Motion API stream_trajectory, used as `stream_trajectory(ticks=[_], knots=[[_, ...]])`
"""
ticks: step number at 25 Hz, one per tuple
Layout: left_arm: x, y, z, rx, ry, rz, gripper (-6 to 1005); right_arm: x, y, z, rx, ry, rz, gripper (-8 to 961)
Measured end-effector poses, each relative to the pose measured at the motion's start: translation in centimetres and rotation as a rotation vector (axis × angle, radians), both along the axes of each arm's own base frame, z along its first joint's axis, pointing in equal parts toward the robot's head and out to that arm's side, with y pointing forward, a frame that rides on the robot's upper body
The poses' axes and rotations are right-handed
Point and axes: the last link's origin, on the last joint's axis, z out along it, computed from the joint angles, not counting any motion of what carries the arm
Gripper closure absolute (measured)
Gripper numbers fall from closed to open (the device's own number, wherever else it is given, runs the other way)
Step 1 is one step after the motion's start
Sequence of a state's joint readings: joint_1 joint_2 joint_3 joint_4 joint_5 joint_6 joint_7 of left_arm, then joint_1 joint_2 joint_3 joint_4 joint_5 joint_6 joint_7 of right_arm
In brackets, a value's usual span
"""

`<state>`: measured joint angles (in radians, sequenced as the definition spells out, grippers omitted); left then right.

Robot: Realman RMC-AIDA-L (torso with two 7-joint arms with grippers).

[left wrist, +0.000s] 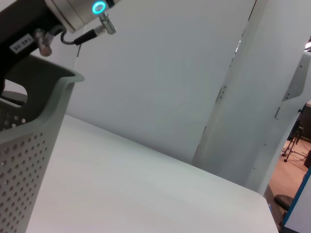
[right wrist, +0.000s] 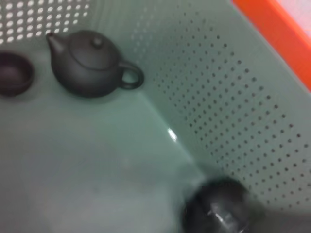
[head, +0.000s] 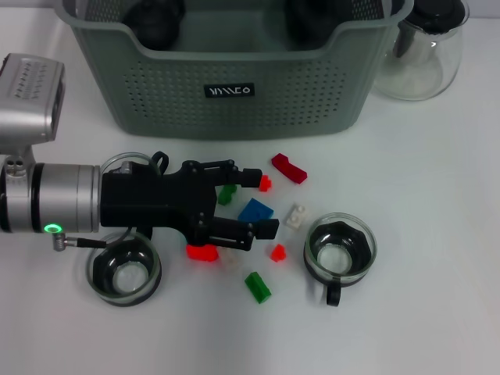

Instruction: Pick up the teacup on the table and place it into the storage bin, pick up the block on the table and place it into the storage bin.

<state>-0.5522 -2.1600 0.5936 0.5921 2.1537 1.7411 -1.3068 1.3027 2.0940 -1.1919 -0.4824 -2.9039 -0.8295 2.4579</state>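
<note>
The grey-green storage bin stands at the back of the table; its corner also shows in the left wrist view. My left gripper reaches in from the left, open, over a scatter of small blocks. A blue block lies in the gap between its fingers as seen from above. A glass teacup with a dark handle stands to the right of the blocks. Another glass teacup stands below my left arm. The right wrist view looks into the bin, where a dark teapot sits. My right gripper shows only in part.
Red blocks, green blocks and a white block lie around the gripper. A clear glass carafe stands right of the bin. A third glass cup is partly hidden under my left arm.
</note>
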Motion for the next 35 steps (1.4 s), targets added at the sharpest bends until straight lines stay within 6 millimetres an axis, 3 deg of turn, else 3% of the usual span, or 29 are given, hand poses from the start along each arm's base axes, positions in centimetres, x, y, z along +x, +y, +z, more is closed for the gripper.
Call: stream_trajectory(ticks=[3,8,14,19,25,27,28,29,35], knots=[[0.0,0.0,0.0,-0.002,0.001,-0.001,162,-0.4,0.2,0.5,0.019,0.018,0.010,695],[0.0,0.0,0.0,-0.002,-0.001,-0.001,163,-2.0,0.5,2.1,0.066,0.092,0.049,446],[0.0,-0.1,0.2,-0.007,-0.005,-0.004,165,-4.8,-0.7,4.9,0.057,0.238,0.090,407],[0.0,-0.3,0.3,-0.014,-0.011,-0.011,166,-6.1,-3.0,8.5,0.021,0.430,0.144,374],[0.0,-0.3,0.3,-0.016,-0.012,-0.012,168,-4.3,-6.2,13.1,-0.061,0.662,0.199,360],[0.0,-0.3,0.3,-0.016,-0.012,-0.012,169,-2.9,-8.2,15.0,-0.173,0.779,0.227,135],[0.0,-0.3,0.3,-0.016,-0.012,-0.012,169,-2.3,-9.0,15.6,-0.213,0.806,0.235,127],[0.0,-0.3,0.3,-0.016,-0.012,-0.012,169,-2.3,-9.0,15.6,-0.213,0.806,0.235,119],[0.0,-0.4,0.3,-0.020,-0.011,-0.013,171,2.2,-13.0,16.5,-0.448,0.808,0.196,89]])
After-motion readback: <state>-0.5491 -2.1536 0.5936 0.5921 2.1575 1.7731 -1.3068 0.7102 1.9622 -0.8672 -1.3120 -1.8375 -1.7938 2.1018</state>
